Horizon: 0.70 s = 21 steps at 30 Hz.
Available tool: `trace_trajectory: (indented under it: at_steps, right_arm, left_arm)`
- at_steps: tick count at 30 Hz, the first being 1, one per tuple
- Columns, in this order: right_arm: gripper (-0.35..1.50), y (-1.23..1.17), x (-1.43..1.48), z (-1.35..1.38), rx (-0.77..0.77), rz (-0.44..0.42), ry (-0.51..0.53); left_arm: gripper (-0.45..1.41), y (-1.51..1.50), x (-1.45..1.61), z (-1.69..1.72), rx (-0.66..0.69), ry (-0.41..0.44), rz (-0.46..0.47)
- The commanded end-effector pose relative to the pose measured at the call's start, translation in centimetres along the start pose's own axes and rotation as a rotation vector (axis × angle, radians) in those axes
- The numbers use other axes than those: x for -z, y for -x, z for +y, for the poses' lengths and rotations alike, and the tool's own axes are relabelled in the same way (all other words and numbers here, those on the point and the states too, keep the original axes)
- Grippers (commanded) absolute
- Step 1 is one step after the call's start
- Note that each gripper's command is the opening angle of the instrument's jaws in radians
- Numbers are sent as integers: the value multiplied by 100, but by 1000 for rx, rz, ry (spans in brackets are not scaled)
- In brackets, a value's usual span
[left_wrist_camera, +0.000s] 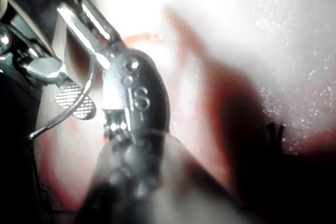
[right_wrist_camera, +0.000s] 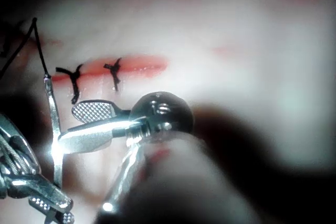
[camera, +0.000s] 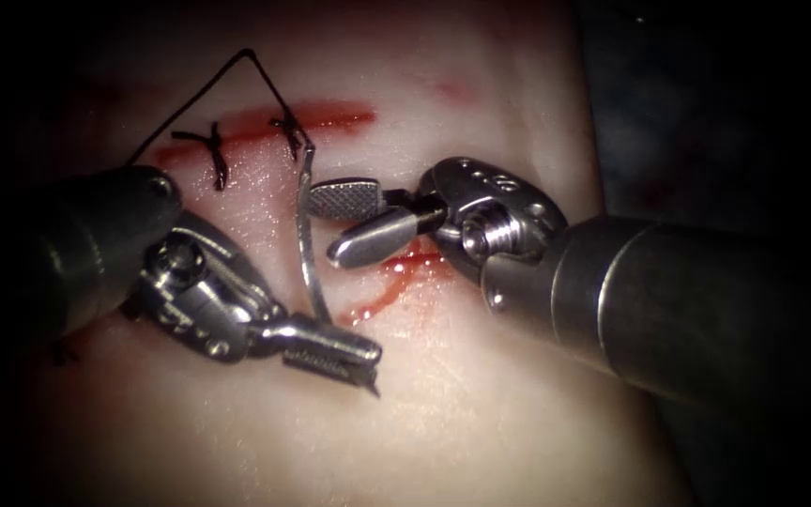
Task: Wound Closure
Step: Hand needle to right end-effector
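The curved needle (camera: 306, 235) stands upright off the tissue (camera: 481, 413), below the cut (camera: 274, 122). My left tool (camera: 373, 371) is shut on it close to its lower, pointed end. The black thread (camera: 237, 70) leaves the needle's upper end, rises to a peak and falls away to the left. My right tool (camera: 323, 225) comes in from the right with its jaws open at the needle's middle, one above the other, holding nothing. In the right wrist view the right tool (right_wrist_camera: 68, 124) stands open beside the needle (right_wrist_camera: 51, 114). The left wrist view shows the needle (left_wrist_camera: 79, 106) crossing the right tool's ridged jaw.
Two tied black stitches (camera: 215, 155) (camera: 288, 131) cross the red cut. A streak of red fluid (camera: 396, 282) lies on the tissue under the right tool's jaws. The left tool's dark shaft (camera: 77, 244) covers the tissue's left part.
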Motion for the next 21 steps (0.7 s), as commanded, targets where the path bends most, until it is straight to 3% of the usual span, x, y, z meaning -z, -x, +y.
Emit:
trace_trajectory:
  at_steps: [1,17,21]
  right_arm:
    - [84,0,-9,4,-2,1,-5]
    - [75,8,-27,12,3,5,-14]
    - [63,9,-28,12,-3,3,-15]
  left_arm:
    - [-45,8,-3,-2,-2,1,0]
    - [-45,8,-8,-1,-3,8,-5]
    - [-45,7,-8,-1,-3,9,-5]
